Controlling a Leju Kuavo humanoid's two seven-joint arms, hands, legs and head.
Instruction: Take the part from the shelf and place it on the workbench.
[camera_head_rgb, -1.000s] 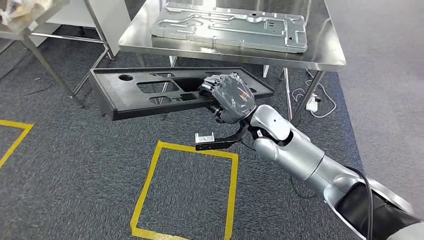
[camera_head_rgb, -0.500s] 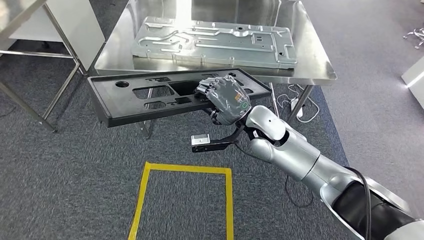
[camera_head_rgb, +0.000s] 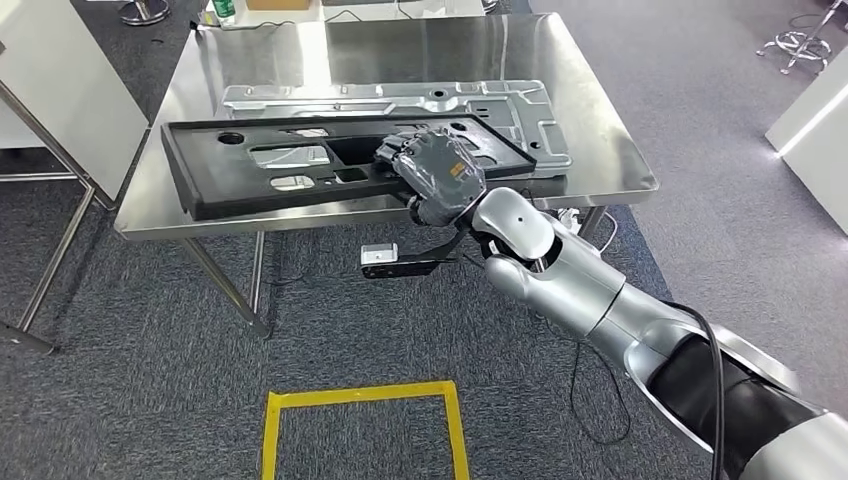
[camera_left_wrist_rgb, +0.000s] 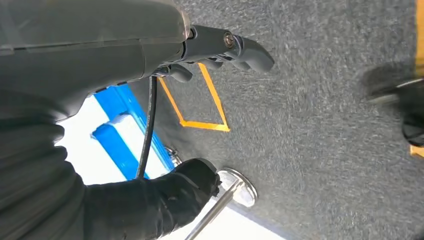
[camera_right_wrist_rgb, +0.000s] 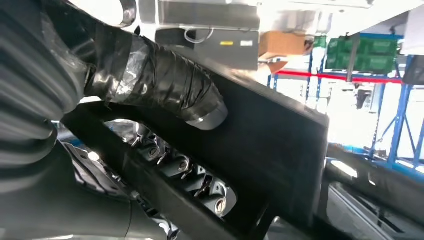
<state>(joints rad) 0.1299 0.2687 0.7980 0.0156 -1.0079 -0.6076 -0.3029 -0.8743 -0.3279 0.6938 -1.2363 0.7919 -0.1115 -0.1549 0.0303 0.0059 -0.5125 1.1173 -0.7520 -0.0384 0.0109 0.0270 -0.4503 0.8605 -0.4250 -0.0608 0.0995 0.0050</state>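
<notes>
The steel table (camera_head_rgb: 600, 150) carries a grey metal panel (camera_head_rgb: 520, 110) beyond the right hand (camera_head_rgb: 435, 180). That hand grips the long black part (camera_head_rgb: 230, 185), which stretches leftward from it above the table's near edge. The left hand (camera_left_wrist_rgb: 220, 47) hangs over carpet, fingers extended, holding nothing.

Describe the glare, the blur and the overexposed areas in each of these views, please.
Head view: sharp, with ceiling light glaring off the steel workbench behind the black part. Left wrist view: carpet streaked by motion blur, a white overexposed patch near the blue frame. Right wrist view: background blown out white, thumb slightly soft.
</notes>
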